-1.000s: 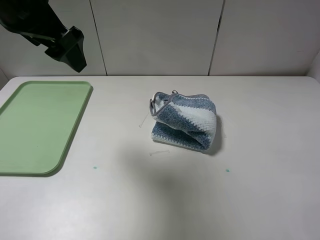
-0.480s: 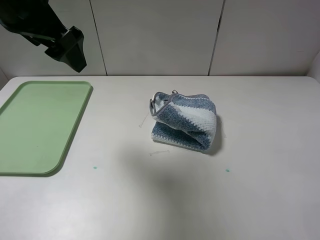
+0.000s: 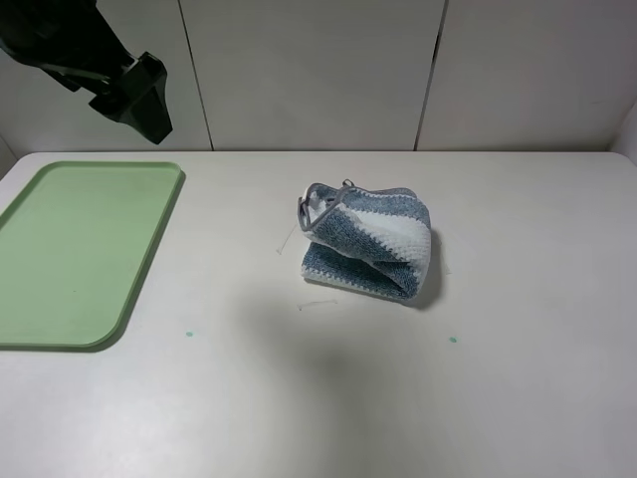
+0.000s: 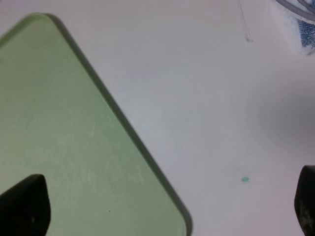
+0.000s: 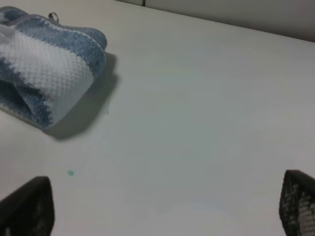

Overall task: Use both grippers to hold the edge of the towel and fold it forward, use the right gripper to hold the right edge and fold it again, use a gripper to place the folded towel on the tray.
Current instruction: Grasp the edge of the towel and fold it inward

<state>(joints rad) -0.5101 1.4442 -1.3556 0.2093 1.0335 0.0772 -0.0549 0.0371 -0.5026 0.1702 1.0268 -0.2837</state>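
Exterior high: towel (image 3: 366,242) sits just right of frame centre on the white table (image 3: 528,388), bunched into a thick wad rather than lying flat. Blue-grey and white stripes show. Its grey-piped edge (image 3: 305,211) curls up at the wad's left end, with a small loop (image 3: 346,184) on top; layer count underneath can't be read. Tray (image 3: 70,254) is at the left, well apart from the towel, its left side cut off by the frame. Left arm (image 3: 124,85) is only a black chunk in the upper left corner, cropped by the frame, and the jaws are not readable from here. One green speck (image 3: 188,334) sits near the tray's lower right corner. Faint thread marks (image 3: 317,303) lie by the towel's lower left, too thin to identify. Left wrist: left gripper (image 4: 164,205) shows as two dark blurred fingertips (image 4: 24,209) at opposite sides of the picture, spread fully wide and gripping nothing. Between them are only a rounded tray (image 4: 64,137) corner and bare table with a speck. The towel (image 4: 306,35) is a sliver cut off at one corner. Right wrist: right gripper (image 5: 162,204) is the same, two dark tips (image 5: 298,202) cropped at the sides, wide apart, holding nothing, over table. The towel (image 5: 47,69) is off to one side, partly cut off, well clear of the jaws.
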